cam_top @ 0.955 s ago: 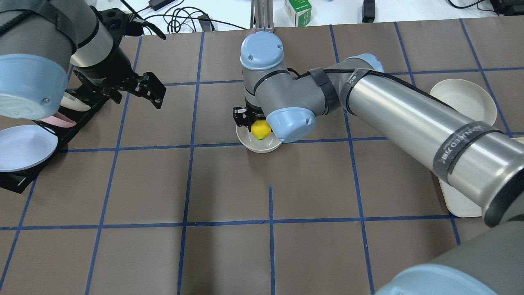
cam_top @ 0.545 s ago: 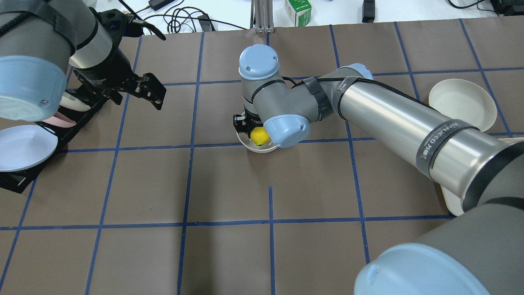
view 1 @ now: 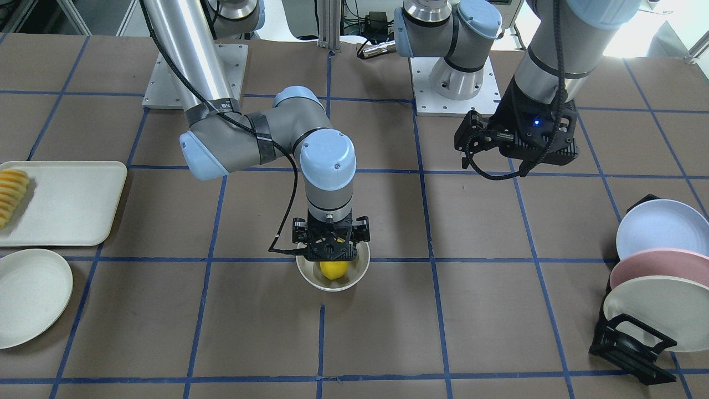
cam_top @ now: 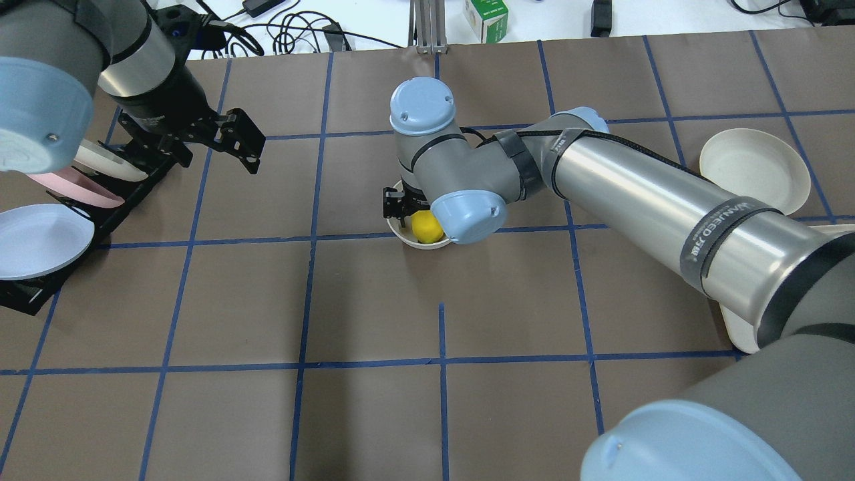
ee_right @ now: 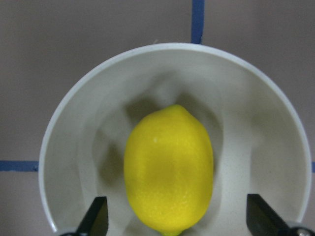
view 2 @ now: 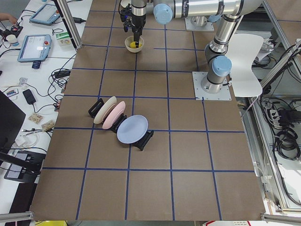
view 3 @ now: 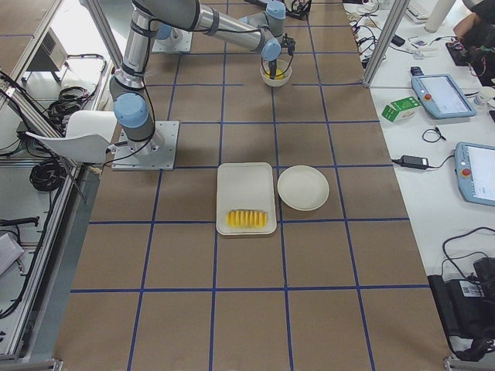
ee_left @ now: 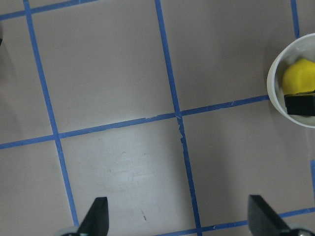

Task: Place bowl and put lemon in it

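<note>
The off-white bowl (view 1: 357, 277) stands on the brown table near the middle. The yellow lemon (view 1: 334, 269) lies inside it. My right gripper (view 1: 331, 249) hangs straight above the bowl, pointing down. In the right wrist view its fingertips (ee_right: 98, 216) stand wide apart on either side of the lemon (ee_right: 170, 172) without touching it, so it is open. The overhead view shows the lemon (cam_top: 427, 227) in the bowl (cam_top: 417, 242) beside the right wrist. My left gripper (cam_top: 234, 137) is open and empty, far off by the plate rack. Its wrist view shows the bowl (ee_left: 275, 93) at the right edge.
A black rack (view 1: 626, 343) holds pale blue, pink and white plates (view 1: 659, 227) on my left side. On my right side lie a white tray (view 1: 72, 202) with orange-yellow sliced food (view 1: 11, 194) and a flat white plate (view 1: 30, 296).
The left gripper has stayed where it was. The right wrist has shifted slightly over the bowl, and the lemon now sits lower in it.
</note>
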### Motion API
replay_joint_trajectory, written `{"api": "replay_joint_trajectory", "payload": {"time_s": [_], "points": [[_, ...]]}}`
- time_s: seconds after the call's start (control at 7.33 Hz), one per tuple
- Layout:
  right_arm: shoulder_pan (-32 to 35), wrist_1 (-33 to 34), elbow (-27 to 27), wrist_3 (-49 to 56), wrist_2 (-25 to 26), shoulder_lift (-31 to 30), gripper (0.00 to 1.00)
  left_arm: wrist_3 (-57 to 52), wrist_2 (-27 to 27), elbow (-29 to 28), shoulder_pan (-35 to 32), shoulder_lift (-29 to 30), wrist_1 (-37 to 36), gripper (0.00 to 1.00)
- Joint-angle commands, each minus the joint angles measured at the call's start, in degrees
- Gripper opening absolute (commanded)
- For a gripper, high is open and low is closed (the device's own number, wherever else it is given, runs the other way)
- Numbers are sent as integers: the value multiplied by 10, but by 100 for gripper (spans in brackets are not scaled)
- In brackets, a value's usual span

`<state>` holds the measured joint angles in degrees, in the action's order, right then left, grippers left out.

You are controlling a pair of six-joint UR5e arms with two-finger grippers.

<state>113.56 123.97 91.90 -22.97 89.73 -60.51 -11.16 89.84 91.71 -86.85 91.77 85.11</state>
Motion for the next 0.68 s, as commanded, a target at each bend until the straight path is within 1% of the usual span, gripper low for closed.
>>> {"api": "replay_joint_trajectory", "payload": {"time_s": [0.0,0.14,0.27,0.41,0.55], "points": [[-2,-79,-3,1,8,-84,100,43,4,-29,1,11,29,100],[-15,-132,-7,13,11,-140,100,43,3,-30,1,11,30,100],[-39,-183,-8,54,37,-195,100,43,4,-31,1,11,30,100],[-91,-227,-10,75,43,-243,100,48,4,-32,1,12,30,100],[-148,-262,-10,116,33,-283,100,48,5,-32,1,13,30,100]]}}
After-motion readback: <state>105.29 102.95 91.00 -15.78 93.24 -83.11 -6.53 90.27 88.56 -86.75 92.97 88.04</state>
